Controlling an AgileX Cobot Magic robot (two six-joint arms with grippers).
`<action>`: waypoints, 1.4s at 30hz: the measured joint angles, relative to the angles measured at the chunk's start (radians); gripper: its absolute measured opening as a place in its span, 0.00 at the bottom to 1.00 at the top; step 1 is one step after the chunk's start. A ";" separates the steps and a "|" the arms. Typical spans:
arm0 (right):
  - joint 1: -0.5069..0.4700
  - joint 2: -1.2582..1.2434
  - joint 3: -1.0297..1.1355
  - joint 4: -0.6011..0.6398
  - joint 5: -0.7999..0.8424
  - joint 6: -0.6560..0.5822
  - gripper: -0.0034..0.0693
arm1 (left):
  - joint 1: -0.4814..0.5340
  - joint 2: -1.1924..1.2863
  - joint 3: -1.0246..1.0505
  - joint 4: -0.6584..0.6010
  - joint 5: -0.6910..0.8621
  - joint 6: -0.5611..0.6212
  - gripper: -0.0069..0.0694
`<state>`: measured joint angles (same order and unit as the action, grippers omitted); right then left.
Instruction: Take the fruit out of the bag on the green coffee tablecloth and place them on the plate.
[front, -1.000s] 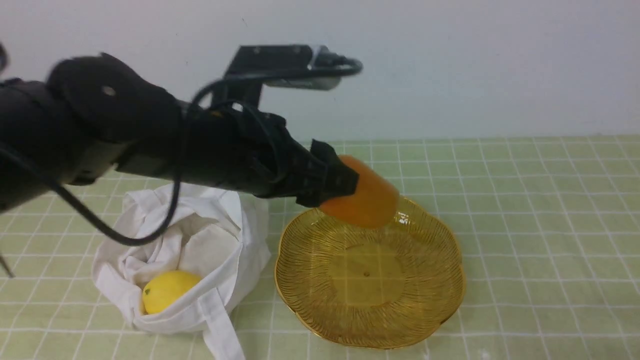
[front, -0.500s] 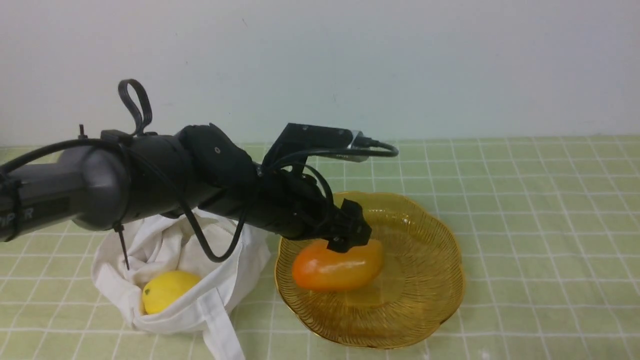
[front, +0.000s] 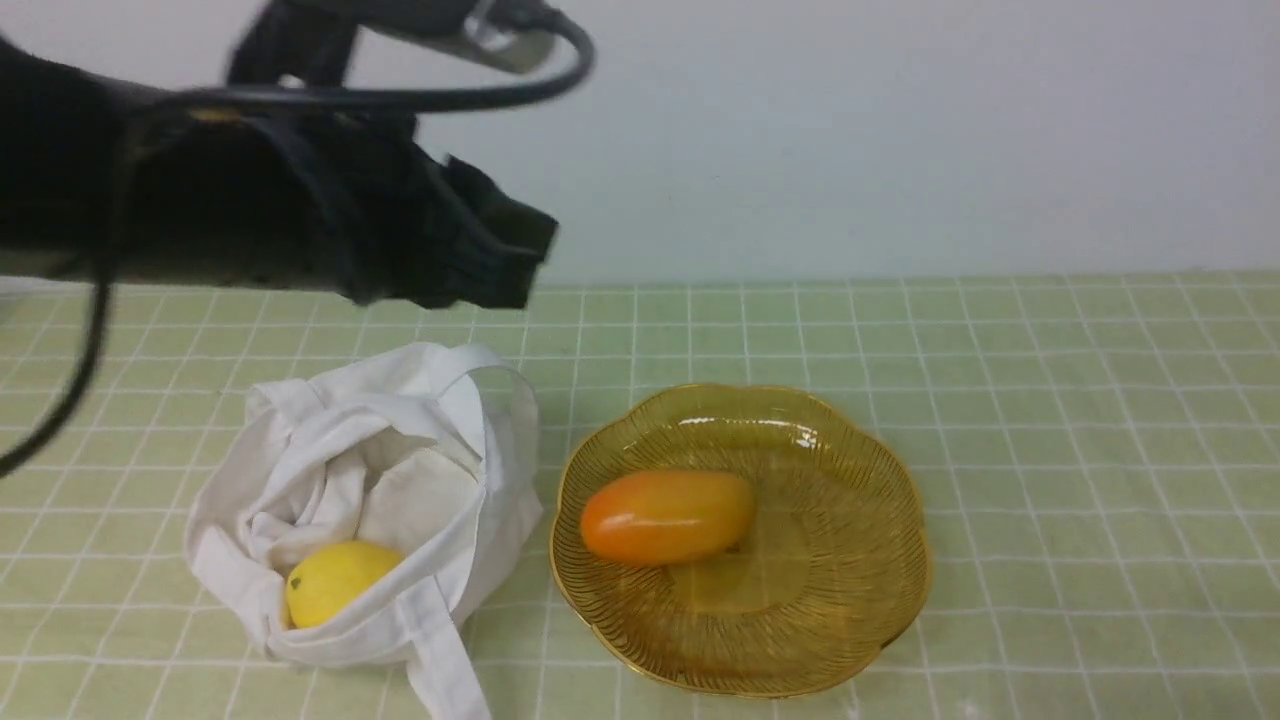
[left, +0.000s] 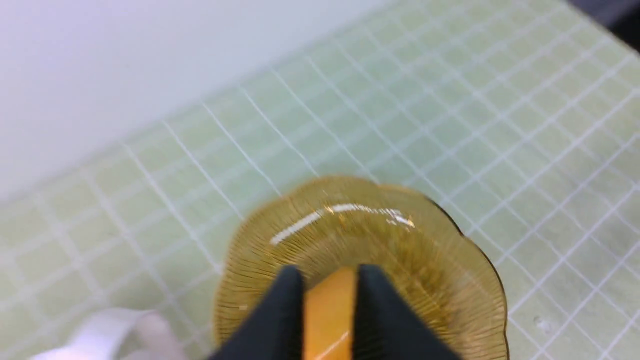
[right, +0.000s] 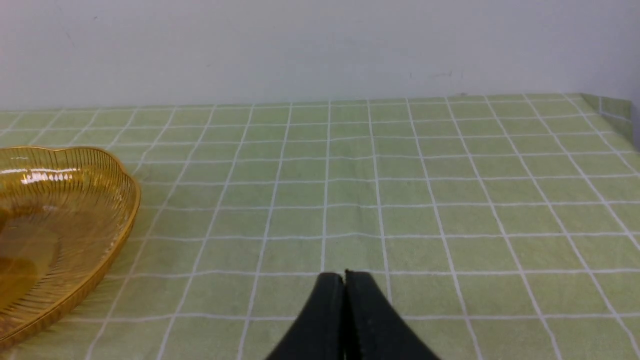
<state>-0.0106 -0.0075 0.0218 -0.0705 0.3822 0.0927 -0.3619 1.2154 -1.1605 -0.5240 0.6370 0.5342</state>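
The orange mango (front: 665, 515) lies on its side in the amber plate (front: 850, 540). The yellow lemon (front: 335, 580) sits inside the open white bag (front: 400, 470), left of the plate on the green checked tablecloth (front: 1050, 400). My left gripper (front: 515, 250) is raised high above the bag's far side, nearly shut and empty. In the left wrist view its black fingers (left: 285, 315) stand apart, and the mango (left: 330, 312) shows far below between them on the plate (left: 430, 250). My right gripper (right: 344, 277) is shut and empty over bare cloth, right of the plate (right: 85, 200).
A white wall runs behind the table. A bag strap (front: 440, 650) trails toward the front edge. The cloth's right edge (right: 615, 110) shows in the right wrist view.
My left gripper lowered the mango onto the plate, let it go, then rose up and back to the left. The mango now rests on the plate.
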 joint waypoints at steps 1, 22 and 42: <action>0.000 0.000 0.000 0.000 0.000 0.000 0.03 | 0.011 -0.095 0.012 0.043 0.018 -0.049 0.11; 0.000 0.000 0.000 0.000 0.000 0.000 0.03 | 0.019 -0.873 0.441 0.078 0.021 -0.134 0.08; 0.000 0.000 0.000 0.000 0.000 0.000 0.03 | 0.132 -1.043 0.787 0.466 -0.253 -0.534 0.08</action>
<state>-0.0106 -0.0075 0.0218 -0.0705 0.3822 0.0927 -0.2299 0.1721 -0.3731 -0.0585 0.3843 0.0000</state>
